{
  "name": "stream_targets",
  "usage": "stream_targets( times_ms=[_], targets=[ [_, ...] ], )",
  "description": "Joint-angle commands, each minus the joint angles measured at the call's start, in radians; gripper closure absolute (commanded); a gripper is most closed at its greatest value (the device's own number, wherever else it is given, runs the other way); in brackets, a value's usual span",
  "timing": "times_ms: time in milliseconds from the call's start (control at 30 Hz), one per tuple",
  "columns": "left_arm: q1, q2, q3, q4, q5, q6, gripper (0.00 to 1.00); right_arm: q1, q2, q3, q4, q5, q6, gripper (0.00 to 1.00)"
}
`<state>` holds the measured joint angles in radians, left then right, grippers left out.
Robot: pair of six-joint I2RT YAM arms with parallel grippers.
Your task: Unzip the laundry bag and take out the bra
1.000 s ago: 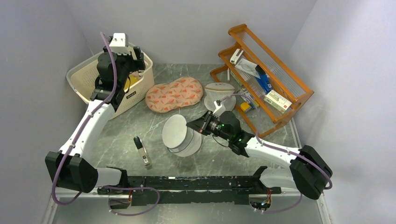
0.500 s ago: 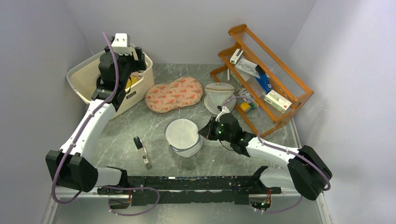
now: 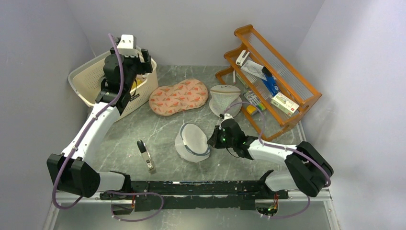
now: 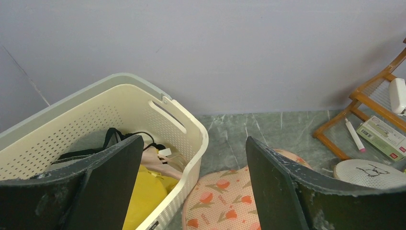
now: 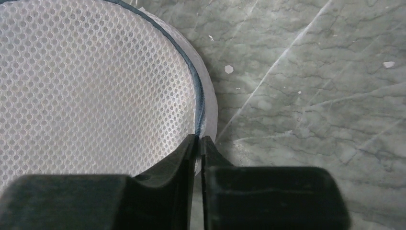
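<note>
The laundry bag (image 3: 192, 142), a white round mesh drum with a dark zip round its flat top, lies tilted on the marble table in the middle. In the right wrist view its mesh top (image 5: 91, 91) fills the left half. My right gripper (image 3: 211, 139) is shut on the bag's zipped rim at its right side, the jaws pinching the edge (image 5: 198, 139). My left gripper (image 3: 135, 72) is open and empty, raised over the right rim of the cream basket (image 4: 191, 129). No bra shows inside the bag.
The cream basket (image 3: 88, 79) at back left holds yellow, pink and black clothes. A peach flower-patterned pad (image 3: 178, 96) lies behind the bag. A white cone-shaped mesh bag (image 3: 225, 98) and a wooden rack (image 3: 268, 72) stand at the right. A small dark tool (image 3: 146, 155) lies front left.
My right gripper has moved down and towards the arms, tipping the bag from standing on edge to lying low on the table. The left gripper has stayed in place.
</note>
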<state>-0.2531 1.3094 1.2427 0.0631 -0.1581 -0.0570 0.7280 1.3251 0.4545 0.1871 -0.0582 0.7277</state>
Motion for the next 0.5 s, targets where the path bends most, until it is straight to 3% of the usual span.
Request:
stream_targets(
  times_ms=[0,167,467],
  targets=[
    [-0.009,-0.003,0.014,0.021,-0.018,0.012,0.1,-0.005,-0.063,0.038,-0.064,0.04,-0.075,0.87],
    [-0.009,0.003,0.015,0.02,-0.005,-0.002,0.09,-0.012,-0.141,0.069,-0.12,0.096,-0.135,0.63],
    [-0.052,0.028,0.017,0.019,0.036,-0.043,0.05,-0.041,-0.167,0.181,-0.169,0.152,-0.242,0.35]
  ],
)
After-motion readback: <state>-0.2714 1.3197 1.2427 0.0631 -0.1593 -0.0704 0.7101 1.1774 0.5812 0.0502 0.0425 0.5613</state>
